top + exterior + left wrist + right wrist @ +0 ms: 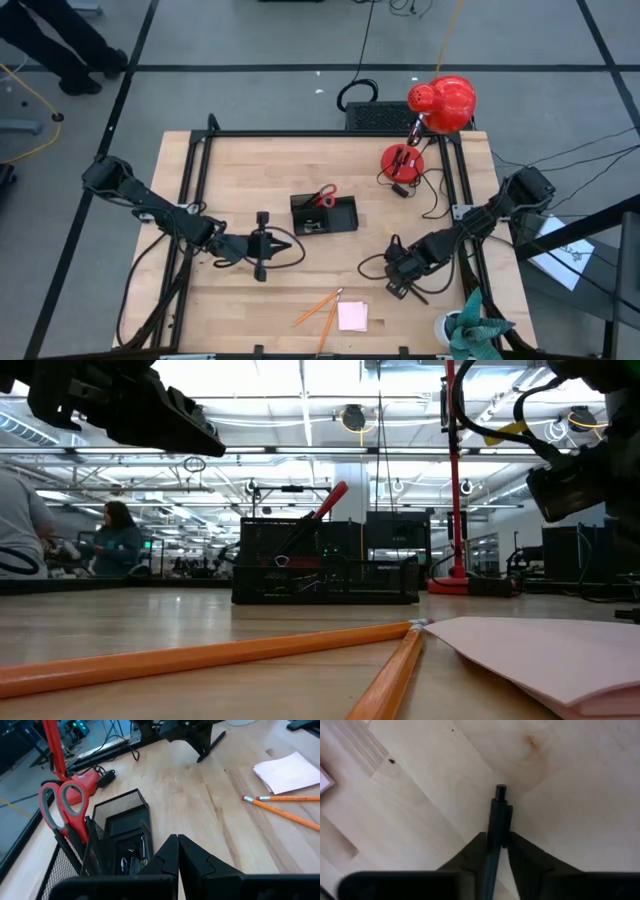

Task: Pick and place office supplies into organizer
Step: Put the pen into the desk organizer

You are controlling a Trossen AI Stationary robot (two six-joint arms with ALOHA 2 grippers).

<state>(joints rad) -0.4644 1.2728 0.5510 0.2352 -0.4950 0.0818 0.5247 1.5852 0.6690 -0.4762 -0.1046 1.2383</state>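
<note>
Wooden table [250,170] before a lit workshop hall

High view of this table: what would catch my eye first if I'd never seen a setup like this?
Probably the red lamp at the table's far right edge, then the red-handled scissors standing in the black organizer mid-table. Next, the right gripper, low over the wood on the right, pinching a black pen, with two orange pencils and a pink sticky-note pad lying near the front edge.

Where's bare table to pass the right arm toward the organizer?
Bare wood lies between the right gripper, closed on a black pen, and the organizer. Also bare: behind the organizer. Crowded: front edge with pencils and sticky pad; lamp base with cables.
</note>
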